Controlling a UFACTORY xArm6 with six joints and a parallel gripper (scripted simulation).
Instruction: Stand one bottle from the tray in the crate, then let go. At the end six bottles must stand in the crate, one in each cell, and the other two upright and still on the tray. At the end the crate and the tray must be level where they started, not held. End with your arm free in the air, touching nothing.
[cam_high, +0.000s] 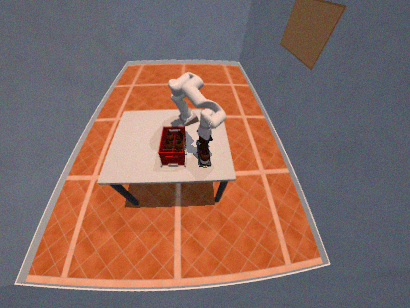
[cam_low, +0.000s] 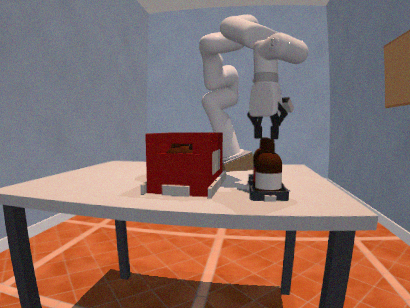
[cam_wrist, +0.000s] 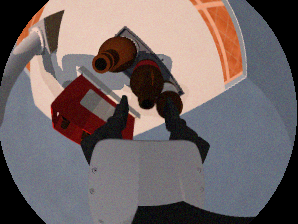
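Note:
The red crate (cam_low: 183, 162) stands on the white table, with brown bottle tops showing in its cells (cam_high: 173, 140). To its right, the dark tray (cam_low: 269, 192) holds brown bottles, one with a red label. My gripper (cam_low: 266, 132) hangs straight down, open, just above the cap of a tray bottle. In the wrist view my open fingers frame one bottle (cam_wrist: 147, 86). A second bottle (cam_wrist: 113, 52) stands beyond it on the tray, and the crate (cam_wrist: 83, 106) is at the left. Nothing is between the fingers.
The arm's base (cam_high: 186, 119) stands at the back edge of the table, behind the crate and tray. The table's right edge lies close to the tray. A brown board (cam_low: 397, 75) hangs on the right wall.

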